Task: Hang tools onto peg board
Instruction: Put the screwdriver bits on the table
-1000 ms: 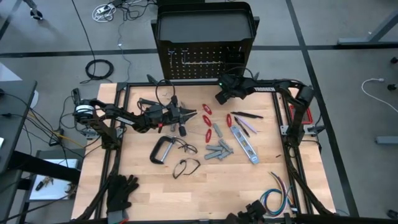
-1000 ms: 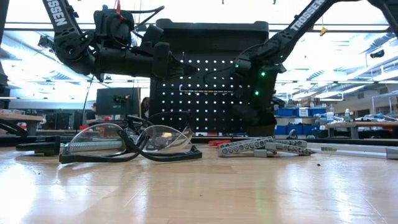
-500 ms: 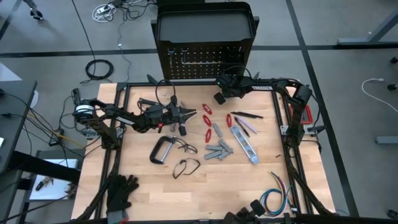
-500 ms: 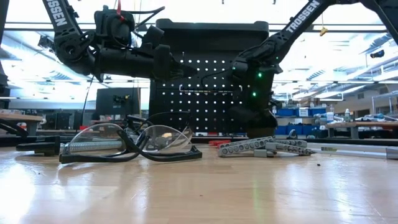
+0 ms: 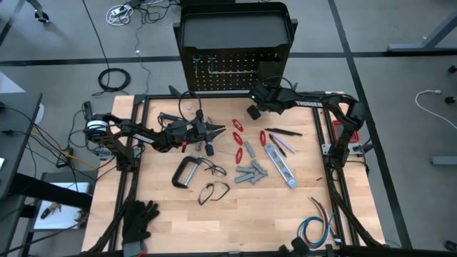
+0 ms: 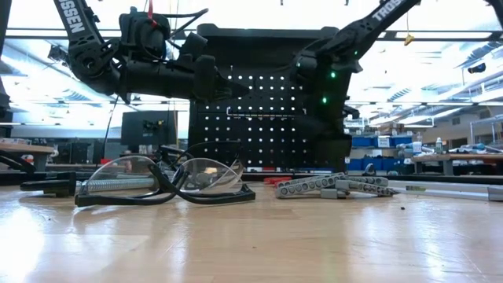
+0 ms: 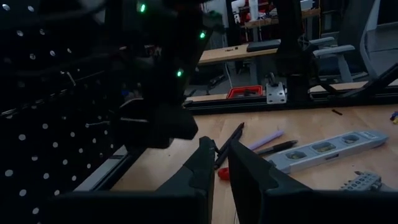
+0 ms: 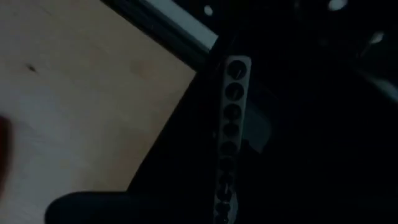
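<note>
"Where's the right gripper (image 5: 254,107)?"

"Up at the far edge of the table (image 5: 271,214), off the wood, just in front of the foot of the peg board (image 5: 232,71). From its own wrist a grey perforated strip (image 8: 232,118) stands close ahead, over the black frame rail. Whether the claw is clamped on it I cannot tell; it is all dark there."

"And the left one?"

"The left gripper (image 5: 216,130) hovers above the far left part of the table, pointing toward the right arm. Its fingers (image 7: 205,168) are drawn together with only a slit between them, nothing in it."

"Much room down there?"

"The middle is crowded. The grey C-clamp (image 5: 184,173) lies left of centre, two pairs of safety glasses (image 5: 214,191) just beside it. The small red oval clips lie under the board, the grey metal pieces (image 5: 251,173) in a heap at centre, and the silver flat bar tool (image 5: 280,165) slants beside them on the right."

"The edges?"

"Black gloves (image 5: 139,218) sit on the near left corner, a coloured wire bundle (image 5: 318,218) near the near right rail. Between those two the near strip of wood is bare. The peg board stands upright behind the far rail."
</note>
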You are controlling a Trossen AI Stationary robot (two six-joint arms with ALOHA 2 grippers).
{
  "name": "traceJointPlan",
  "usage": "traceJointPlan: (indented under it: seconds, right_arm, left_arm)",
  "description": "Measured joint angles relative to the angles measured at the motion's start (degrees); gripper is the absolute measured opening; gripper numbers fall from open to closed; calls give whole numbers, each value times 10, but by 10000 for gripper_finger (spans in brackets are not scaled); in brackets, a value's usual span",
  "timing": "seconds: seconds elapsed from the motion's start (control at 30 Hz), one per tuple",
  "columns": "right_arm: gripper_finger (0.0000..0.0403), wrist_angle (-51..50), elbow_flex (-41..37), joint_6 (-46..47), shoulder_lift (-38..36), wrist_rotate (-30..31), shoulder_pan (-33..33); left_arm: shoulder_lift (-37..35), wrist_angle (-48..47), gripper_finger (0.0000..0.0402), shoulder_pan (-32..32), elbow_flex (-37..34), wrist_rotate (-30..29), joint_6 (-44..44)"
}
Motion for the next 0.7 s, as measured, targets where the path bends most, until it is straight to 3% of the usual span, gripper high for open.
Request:
traceJointPlan:
  seconds: [0.7]
  right_arm:
    - [39, -3, -27, 22, -31, 14, 20]
  left_arm:
    - [0, 0, 47, 0, 0, 1, 0]
